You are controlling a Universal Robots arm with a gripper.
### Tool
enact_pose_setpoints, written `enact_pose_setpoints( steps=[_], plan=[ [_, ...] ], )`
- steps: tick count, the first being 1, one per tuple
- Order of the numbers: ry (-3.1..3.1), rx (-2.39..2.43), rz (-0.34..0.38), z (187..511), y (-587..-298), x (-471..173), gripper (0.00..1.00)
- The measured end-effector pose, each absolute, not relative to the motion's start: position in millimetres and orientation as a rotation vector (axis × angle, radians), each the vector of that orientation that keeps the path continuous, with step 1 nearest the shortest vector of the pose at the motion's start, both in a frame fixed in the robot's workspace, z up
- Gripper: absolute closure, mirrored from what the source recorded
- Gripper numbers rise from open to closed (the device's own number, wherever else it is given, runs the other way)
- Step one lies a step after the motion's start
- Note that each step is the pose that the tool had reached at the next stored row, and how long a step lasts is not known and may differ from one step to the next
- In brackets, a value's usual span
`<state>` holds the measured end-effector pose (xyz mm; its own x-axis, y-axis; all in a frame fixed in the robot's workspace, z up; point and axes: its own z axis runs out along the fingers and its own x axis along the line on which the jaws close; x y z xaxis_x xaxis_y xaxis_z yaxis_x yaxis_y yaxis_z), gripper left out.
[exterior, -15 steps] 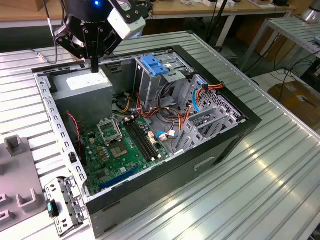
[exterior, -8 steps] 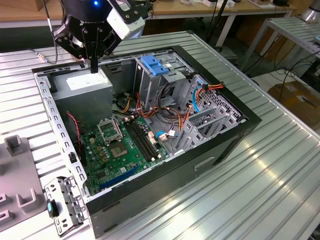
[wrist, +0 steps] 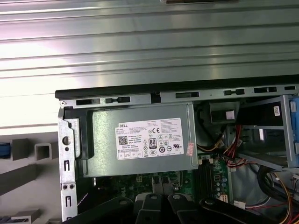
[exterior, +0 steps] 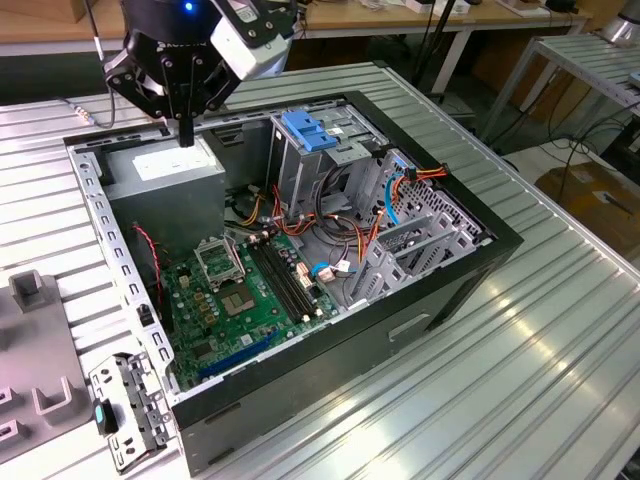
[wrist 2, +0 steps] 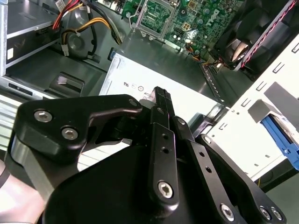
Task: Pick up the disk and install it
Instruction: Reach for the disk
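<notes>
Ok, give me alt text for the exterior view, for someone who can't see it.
A robot arm's gripper, shut and empty, hangs over the grey power supply in an open computer case lying on a ribbed metal table. A green motherboard and a drive cage with a blue plastic part show inside.

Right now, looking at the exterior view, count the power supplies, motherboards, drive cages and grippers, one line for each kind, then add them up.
Power supply: 1
Motherboard: 1
Drive cage: 1
Gripper: 1
Total: 4
</notes>
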<state>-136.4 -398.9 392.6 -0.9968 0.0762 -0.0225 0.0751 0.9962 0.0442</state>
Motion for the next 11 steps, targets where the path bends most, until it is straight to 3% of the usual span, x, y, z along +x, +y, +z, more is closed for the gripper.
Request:
enact_pose_setpoints(
  steps=[11],
  plan=[
    [3.115,0.118,0.068,392.4,-398.9,-139.3,0.89]
  ],
)
